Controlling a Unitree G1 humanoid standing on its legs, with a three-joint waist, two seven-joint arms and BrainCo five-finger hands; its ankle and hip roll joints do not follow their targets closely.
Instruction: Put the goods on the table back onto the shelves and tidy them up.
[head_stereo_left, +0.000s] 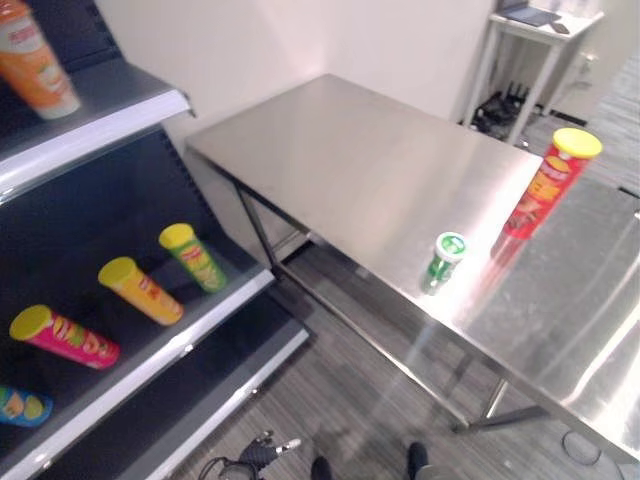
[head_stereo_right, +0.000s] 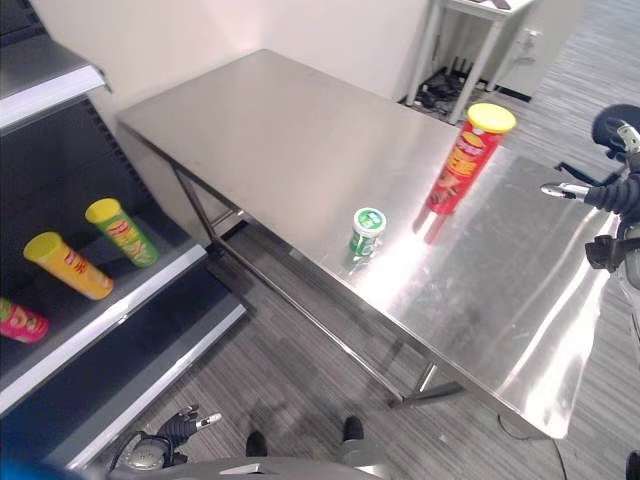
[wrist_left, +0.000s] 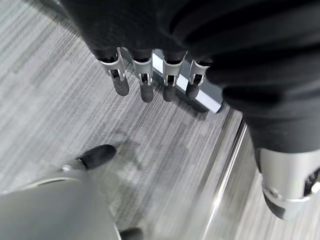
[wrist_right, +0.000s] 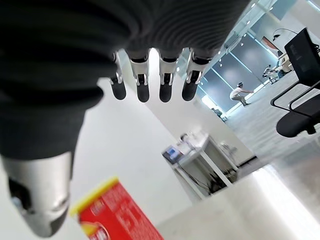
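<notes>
a tall red cylindrical snack can with a yellow lid (head_stereo_right: 467, 155) stands upright on the shiny steel table (head_stereo_left: 380, 180), toward the robot's right. a short green-and-white cup with a round lid (head_stereo_right: 366, 231) stands nearer the table's front edge, a little apart from the can. the right hand (wrist_right: 150, 82) hangs with fingers straight and spread, thumb apart, holding nothing; in its wrist view the red can sits just beyond the thumb, so this hand looks the nearer one, and the can's long axis is vertical, calling for a side grasp. the left hand (wrist_left: 150, 80) is likewise relaxed and empty, over the grey floor. the dark shelf unit (head_stereo_left: 150, 360) on the left already holds upright cans.
</notes>
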